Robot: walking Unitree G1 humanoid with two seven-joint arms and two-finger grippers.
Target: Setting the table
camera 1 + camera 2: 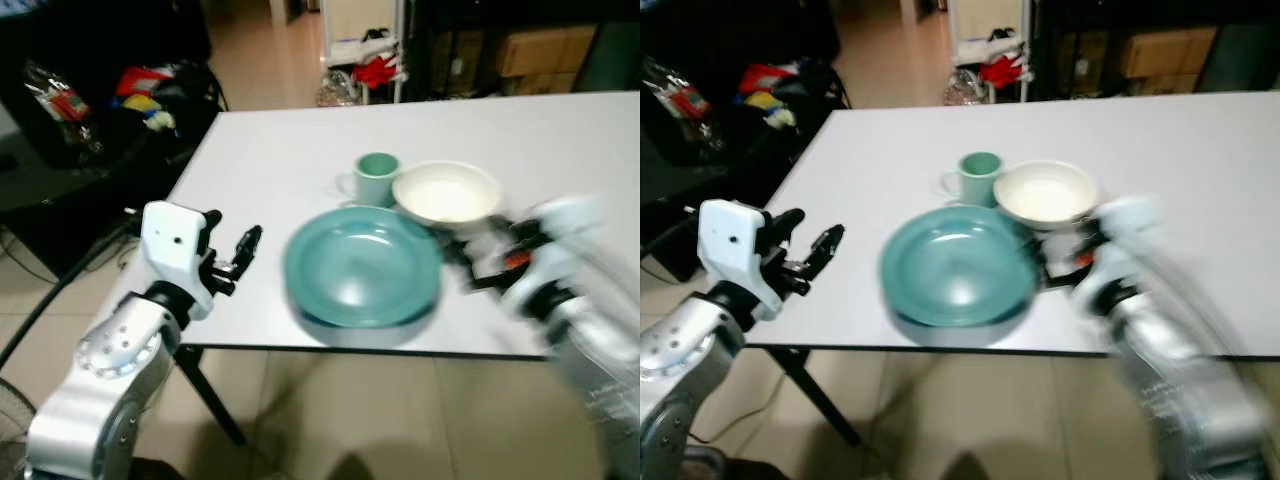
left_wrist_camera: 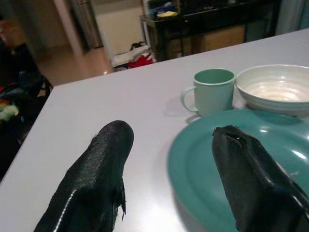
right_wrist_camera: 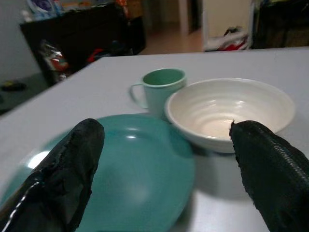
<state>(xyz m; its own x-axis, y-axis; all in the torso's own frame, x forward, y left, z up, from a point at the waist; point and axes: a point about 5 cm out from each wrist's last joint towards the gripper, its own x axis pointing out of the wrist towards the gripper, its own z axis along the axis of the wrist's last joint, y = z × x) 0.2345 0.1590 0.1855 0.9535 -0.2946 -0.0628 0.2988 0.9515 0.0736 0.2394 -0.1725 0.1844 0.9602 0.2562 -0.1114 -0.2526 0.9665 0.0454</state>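
Teal plate (image 1: 362, 266): it lies flat near the front edge of the white counter (image 1: 270, 150), between the two arms.
Green mug (image 1: 375, 179): it stands upright just behind the plate, with its handle toward the robot's left.
White bowl (image 1: 446, 193): it sits just beside the mug, on the robot's right, and its front edge hangs a little over the plate's back rim.
Left tool (image 1: 243, 250): its fingers are spread apart and hold nothing; it hovers at the counter's left front edge, and the plate lies to its right.
Right tool (image 3: 164, 164): its fingers are wide apart and empty; the bowl is straight ahead and the plate is to its left.
Nearer arm: the right arm looks closer to the bowl and the plate; the left arm has a gap to cross.
Blur: the right arm is smeared in the head views.
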